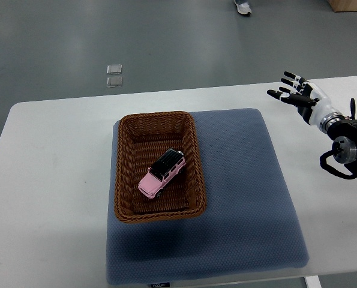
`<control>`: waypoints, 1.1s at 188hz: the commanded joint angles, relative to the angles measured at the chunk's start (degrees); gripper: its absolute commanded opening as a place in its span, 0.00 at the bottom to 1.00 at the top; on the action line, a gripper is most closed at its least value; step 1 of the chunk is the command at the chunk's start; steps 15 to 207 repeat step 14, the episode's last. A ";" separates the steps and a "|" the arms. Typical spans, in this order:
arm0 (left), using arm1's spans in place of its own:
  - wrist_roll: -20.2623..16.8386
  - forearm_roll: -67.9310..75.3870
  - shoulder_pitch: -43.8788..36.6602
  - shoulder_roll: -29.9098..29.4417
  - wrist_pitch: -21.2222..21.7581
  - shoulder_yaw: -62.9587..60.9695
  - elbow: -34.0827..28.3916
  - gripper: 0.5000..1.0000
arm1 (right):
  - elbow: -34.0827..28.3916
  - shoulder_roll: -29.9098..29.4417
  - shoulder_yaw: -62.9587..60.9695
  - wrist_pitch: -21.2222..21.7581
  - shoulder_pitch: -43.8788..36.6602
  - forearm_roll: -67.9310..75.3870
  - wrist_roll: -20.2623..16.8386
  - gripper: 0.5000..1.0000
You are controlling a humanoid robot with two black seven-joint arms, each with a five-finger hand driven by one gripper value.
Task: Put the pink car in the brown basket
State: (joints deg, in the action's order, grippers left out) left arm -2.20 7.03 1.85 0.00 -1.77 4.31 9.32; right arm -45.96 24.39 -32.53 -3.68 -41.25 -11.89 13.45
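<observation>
Sitting inside the basket [126,174], the car [161,173] lies diagonal on the wicker floor, black roof up, nose toward the near-left corner. Nothing touches it, so it looks placed, not dropped against a wall. Basket rests on the left part of the blue mat [244,198], which probably keeps it from sliding on the white tabletop [52,180].

Right hand [295,92] is off to the far right, above the tabletop edge, well apart from basket and car. Fingers spread, holding nothing, so released. That pose reads as clear of the work area, likely so the camera sees the result.

Left arm not visible.

Judgement: task goal looks met, car in basket, nothing left but parking the arm.
</observation>
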 commanded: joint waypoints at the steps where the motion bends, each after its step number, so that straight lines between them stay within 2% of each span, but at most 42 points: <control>1: 0.00 0.00 0.00 0.00 0.01 0.00 0.00 1.00 | 0.00 0.05 -0.26 0.25 0.03 0.02 0.00 0.83; 207: 0.00 0.00 0.00 0.00 0.01 0.00 0.00 1.00 | 0.00 -0.04 -0.34 0.16 0.03 0.02 0.26 0.83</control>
